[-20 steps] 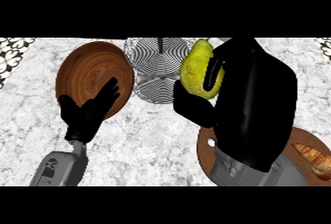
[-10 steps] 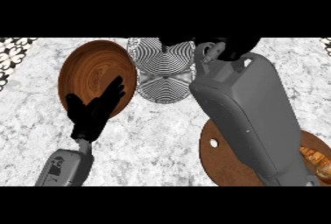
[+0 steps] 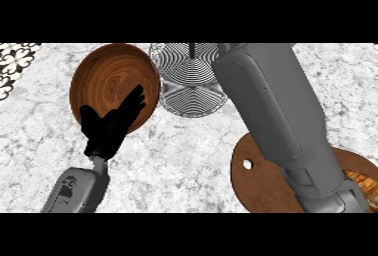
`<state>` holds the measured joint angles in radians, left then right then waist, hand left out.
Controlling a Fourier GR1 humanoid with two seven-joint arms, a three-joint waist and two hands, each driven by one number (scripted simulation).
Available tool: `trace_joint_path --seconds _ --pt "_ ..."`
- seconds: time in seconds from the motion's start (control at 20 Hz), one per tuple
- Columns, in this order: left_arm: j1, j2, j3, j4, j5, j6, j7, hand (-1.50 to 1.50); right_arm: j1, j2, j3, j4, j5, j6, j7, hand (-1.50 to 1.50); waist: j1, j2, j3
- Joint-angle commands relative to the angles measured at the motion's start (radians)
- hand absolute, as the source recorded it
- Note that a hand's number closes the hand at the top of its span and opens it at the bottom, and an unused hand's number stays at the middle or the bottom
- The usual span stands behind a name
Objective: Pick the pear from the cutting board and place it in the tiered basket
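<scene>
From the head view, the pear itself is nowhere to be seen, and neither is the right hand: the grey right forearm (image 3: pixel 277 125) runs up past the top edge, over the striped black-and-white wire tiered basket (image 3: pixel 184 82). Whether those fingers are clamped on the fruit or apart, I cannot tell.

The black left hand (image 3: pixel 111 122) rests with its fingers straight and apart, their tips lying over the round brown wooden plate (image 3: pixel 111 77). Well to the right of those fingers, on the grey marbled bench (image 3: pixel 184 170), sits the round brown wooden cutting board (image 3: pixel 258 185) with a hole near its rim.

A pear, I would guess, is light, smooth-skinned and easily bruised, best cupped round its broad belly.

No brand, label or readable writing shows anywhere.
</scene>
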<state>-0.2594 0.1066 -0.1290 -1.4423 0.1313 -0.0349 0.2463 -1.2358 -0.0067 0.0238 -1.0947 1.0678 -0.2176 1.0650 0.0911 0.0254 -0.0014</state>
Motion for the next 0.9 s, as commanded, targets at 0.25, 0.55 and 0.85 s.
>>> trace_joint_path --seconds 0.25,0.55,0.85 --pt "-0.029 -0.008 -0.003 0.000 0.008 -0.013 0.020 0.00 -0.088 0.006 -0.031 0.261 -0.249 -0.402 -0.148 -1.50 0.029 0.005 0.000" --pt "-0.026 -0.011 0.002 0.022 0.001 -0.016 -0.015 0.00 -0.192 0.007 -0.036 0.407 -0.255 -0.559 -0.299 -1.50 0.015 0.008 -0.001" --pt "0.043 0.003 -0.001 -0.033 0.000 -0.017 -0.015 0.00 -0.253 0.007 -0.046 0.531 -0.171 -0.785 -0.208 -1.50 -0.003 -0.008 -0.001"
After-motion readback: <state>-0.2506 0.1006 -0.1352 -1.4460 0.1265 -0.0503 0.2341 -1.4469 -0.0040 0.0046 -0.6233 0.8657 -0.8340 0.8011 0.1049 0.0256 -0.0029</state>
